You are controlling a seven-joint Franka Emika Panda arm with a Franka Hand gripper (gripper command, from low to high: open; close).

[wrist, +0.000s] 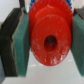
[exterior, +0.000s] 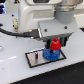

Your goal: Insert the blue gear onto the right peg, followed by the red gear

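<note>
My gripper (exterior: 55,44) is shut on the red gear (exterior: 55,46), holding it just above the blue gear (exterior: 50,54). The blue gear lies flat on the white black-edged plate (exterior: 35,57), toward the exterior view's right end of it. In the wrist view the red gear (wrist: 49,37) fills the middle, its centre hole dark, clamped between the two teal-padded fingers (wrist: 21,42). A blue rim (wrist: 47,4) shows behind it. The right peg is hidden under the gears. The shorter pin does not show clearly.
The plate rests on a white table (exterior: 15,72). The arm's white body (exterior: 47,15) and a black cable (exterior: 12,32) hang over the scene at the exterior view's left and top.
</note>
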